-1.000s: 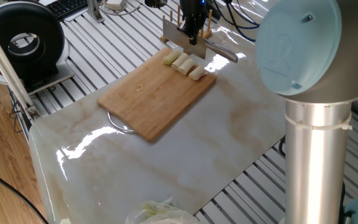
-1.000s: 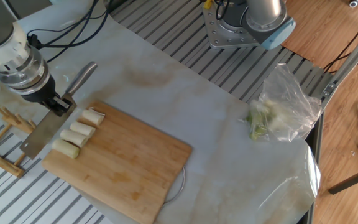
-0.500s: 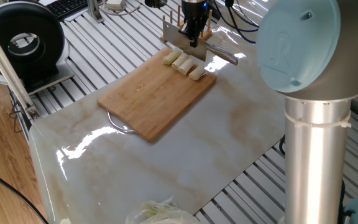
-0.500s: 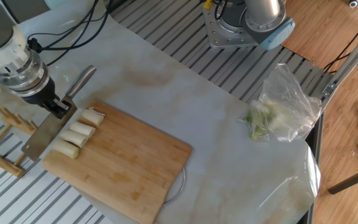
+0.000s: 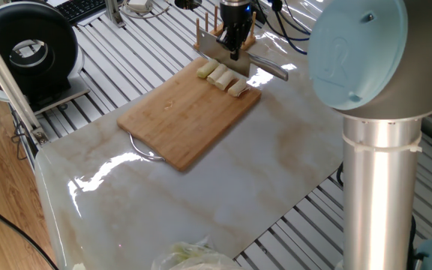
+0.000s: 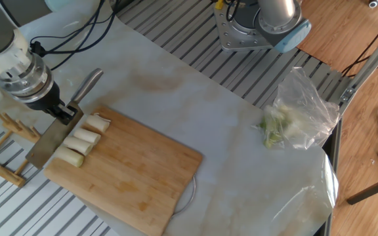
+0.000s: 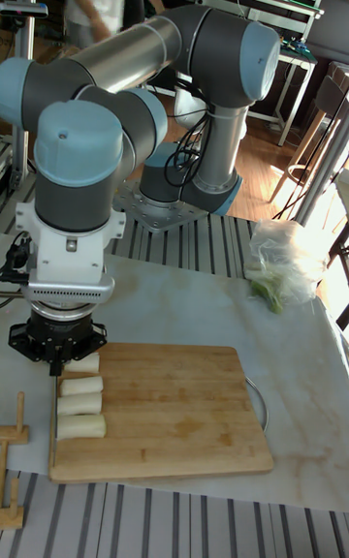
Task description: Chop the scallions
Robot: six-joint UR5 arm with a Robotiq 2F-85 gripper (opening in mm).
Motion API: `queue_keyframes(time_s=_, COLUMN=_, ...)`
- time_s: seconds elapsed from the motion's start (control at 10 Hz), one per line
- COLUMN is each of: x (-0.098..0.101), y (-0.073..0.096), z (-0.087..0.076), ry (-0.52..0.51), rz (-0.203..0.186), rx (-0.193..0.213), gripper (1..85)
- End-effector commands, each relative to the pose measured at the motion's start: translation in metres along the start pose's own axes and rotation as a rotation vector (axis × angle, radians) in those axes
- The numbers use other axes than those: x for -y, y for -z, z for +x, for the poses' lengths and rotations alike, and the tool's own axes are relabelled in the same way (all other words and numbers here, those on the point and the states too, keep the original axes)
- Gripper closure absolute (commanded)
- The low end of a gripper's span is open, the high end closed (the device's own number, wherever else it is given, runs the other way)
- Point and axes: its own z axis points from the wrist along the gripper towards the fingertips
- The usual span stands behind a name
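Tall fixed view: hand (image 7: 56, 356) clamped on a knife (image 6: 52, 143) beside four scallion chunks (image 7: 81, 405), whose long axes lie crosswise to the blade.

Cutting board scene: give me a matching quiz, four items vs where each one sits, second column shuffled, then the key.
Items:
1. scallions
2. knife
3. leafy bundle in clear plastic
4. cutting board

Places:
A. on the marble sheet, away from the board, near the arm's base
B. flat on the marble sheet, metal loop handle at one end
C. held in the gripper, blade along the board's far end
D. four short chunks in a row at one end of the board

Pairs: 1-D, 2-C, 3-A, 4-B
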Motion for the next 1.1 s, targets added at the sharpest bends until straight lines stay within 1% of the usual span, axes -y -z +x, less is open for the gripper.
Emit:
queue_keyframes(time_s=0.0, x=-0.0066, y=-0.0012, z=0.0033, ry=-0.023, rz=-0.031, rx=-0.013, gripper=84.7)
queue_keyframes(time_s=0.1, x=-0.0061, y=-0.0017, z=0.0043, ry=-0.024, rz=-0.029, rx=-0.018, gripper=84.7)
queue_keyframes(time_s=0.4, x=-0.0113, y=-0.0019, z=0.0037, ry=-0.027, rz=-0.046, rx=-0.018, gripper=84.7)
queue_keyframes(time_s=0.5, x=-0.0117, y=-0.0020, z=0.0039, ry=-0.029, rz=-0.046, rx=-0.019, gripper=84.7)
queue_keyframes(time_s=0.8, x=-0.0065, y=-0.0022, z=0.0021, ry=-0.015, rz=-0.027, rx=-0.012, gripper=84.7)
queue_keyframes(time_s=0.9, x=-0.0072, y=-0.0022, z=0.0006, ry=-0.020, rz=-0.029, rx=-0.007, gripper=84.7)
queue_keyframes(time_s=1.0, x=-0.0105, y=-0.0025, z=0.0002, ry=-0.031, rz=-0.041, rx=-0.006, gripper=84.7)
